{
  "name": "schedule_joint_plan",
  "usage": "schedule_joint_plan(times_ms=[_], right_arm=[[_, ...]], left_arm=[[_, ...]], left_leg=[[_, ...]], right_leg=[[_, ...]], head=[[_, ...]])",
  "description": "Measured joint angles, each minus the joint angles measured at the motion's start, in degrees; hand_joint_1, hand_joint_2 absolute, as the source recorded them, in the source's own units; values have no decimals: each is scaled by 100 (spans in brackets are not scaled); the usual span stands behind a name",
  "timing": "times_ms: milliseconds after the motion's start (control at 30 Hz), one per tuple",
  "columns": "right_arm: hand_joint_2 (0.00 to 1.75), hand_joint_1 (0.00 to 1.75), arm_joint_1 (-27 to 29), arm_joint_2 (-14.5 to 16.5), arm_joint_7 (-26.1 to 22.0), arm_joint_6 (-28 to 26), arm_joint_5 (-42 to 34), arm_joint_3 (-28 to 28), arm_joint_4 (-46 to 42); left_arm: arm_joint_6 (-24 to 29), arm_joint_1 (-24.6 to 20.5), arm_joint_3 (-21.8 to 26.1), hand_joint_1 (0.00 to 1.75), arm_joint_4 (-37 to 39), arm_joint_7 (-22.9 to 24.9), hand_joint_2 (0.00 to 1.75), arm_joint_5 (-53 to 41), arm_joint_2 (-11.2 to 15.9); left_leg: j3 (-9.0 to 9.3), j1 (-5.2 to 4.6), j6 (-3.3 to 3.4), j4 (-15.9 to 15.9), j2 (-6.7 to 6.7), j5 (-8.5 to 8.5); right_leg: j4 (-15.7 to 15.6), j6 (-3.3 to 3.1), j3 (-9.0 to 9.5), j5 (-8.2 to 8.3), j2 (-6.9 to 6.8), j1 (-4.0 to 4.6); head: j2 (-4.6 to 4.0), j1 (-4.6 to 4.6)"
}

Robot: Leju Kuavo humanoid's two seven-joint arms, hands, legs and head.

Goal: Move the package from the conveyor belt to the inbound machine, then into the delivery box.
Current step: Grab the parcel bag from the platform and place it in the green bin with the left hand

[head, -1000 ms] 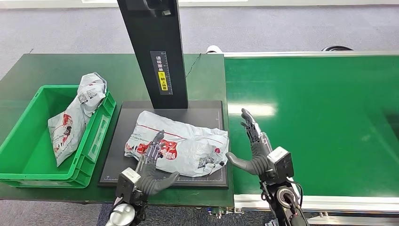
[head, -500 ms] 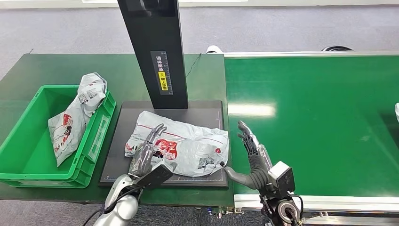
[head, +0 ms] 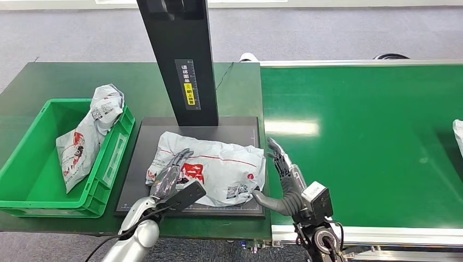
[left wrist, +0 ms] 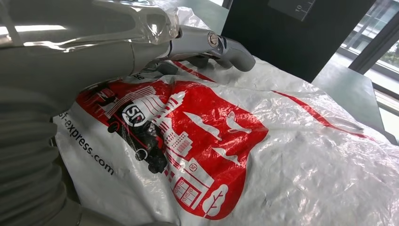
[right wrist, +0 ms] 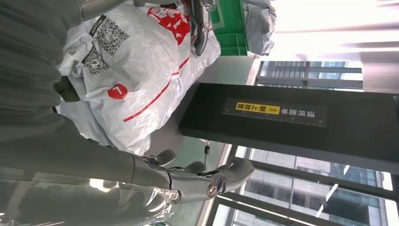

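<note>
From the head view, the white courier package [head: 210, 166] lay flat on the black plate of the inbound machine [head: 136, 180], under its dark scanning column [head: 177, 54]. My left hand [head: 172, 177] rested on the package's near left part, over the red print, fingers stretched out flat rather than curled around anything. My right hand [head: 284, 180] stood at the package's right edge, fingers spread and upright, thumb reaching toward the bag's near right corner. The green delivery box [head: 38, 185] sat to the left, already holding another package [head: 87, 136]. On the conveyor belt [head: 360, 136], a further parcel [head: 457, 131] peeked in at the far right edge.

In the left wrist view, my fingers [left wrist: 207, 44] lay extended on the crinkled plastic, gripping nothing.

In the right wrist view, my fingers [right wrist: 197, 181] were apart and empty, just beside the bag [right wrist: 127, 61].

I judged the machine stage to be in hand. Next I would need to close both hands on the bag's opposite sides, lift it and carry it left into the box.
</note>
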Motion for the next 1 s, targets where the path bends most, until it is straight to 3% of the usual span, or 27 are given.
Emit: schedule_joint_plan(times_ms=[300,467,500,533,600,633,700,833,1000], right_arm=[[175,0,-9,9,0,1,0,0,52],[175,0,-42,27,9,15,23,-2,91],[175,0,-56,38,14,16,34,-2,106],[175,0,-74,51,25,16,43,-2,123],[175,0,-115,76,49,16,58,-2,160],[175,0,-133,88,66,16,65,-2,176],[175,0,-151,106,97,16,78,-3,197],[175,0,-100,119,132,16,84,-14,196],[175,0,82,121,145,25,83,-53,105]], left_arm=[[-4,-26,8,0,75,4,175,-3,0],[-381,-112,22,0,188,258,175,-188,-13],[-472,-159,36,10,253,312,175,-218,-19],[-545,-211,55,45,335,355,175,-246,-28],[-628,-307,96,130,505,384,175,-287,-49],[-642,-340,115,163,582,369,175,-298,-60],[-622,-380,146,174,690,308,175,-301,-75],[-356,-348,204,175,718,-200,175,-62,-94],[-9,0,249,175,306,-865,175,374,-102]], left_leg=[[1,0,0,0,0,0],[6,0,0,0,-2,0],[12,0,0,-1,-4,0],[19,0,0,-2,-9,0],[39,-1,1,-4,-22,-1],[48,-1,2,-5,-26,-2],[62,-1,2,-7,-28,-3],[77,-1,2,-7,-25,3],[62,-1,2,-3,-23,11]], right_leg=[[0,0,1,0,0,0],[0,0,10,0,-2,0],[0,0,17,-1,-6,0],[-1,0,28,-3,-12,0],[-2,1,54,-8,-26,-1],[-4,1,66,-10,-31,-1],[-5,0,84,-11,-34,-1],[-6,-1,95,-7,-33,0],[-3,-1,71,-2,-31,0]], head=[[0,0],[0,0],[0,0],[0,0],[0,1],[0,1],[0,1],[0,1],[0,1]])
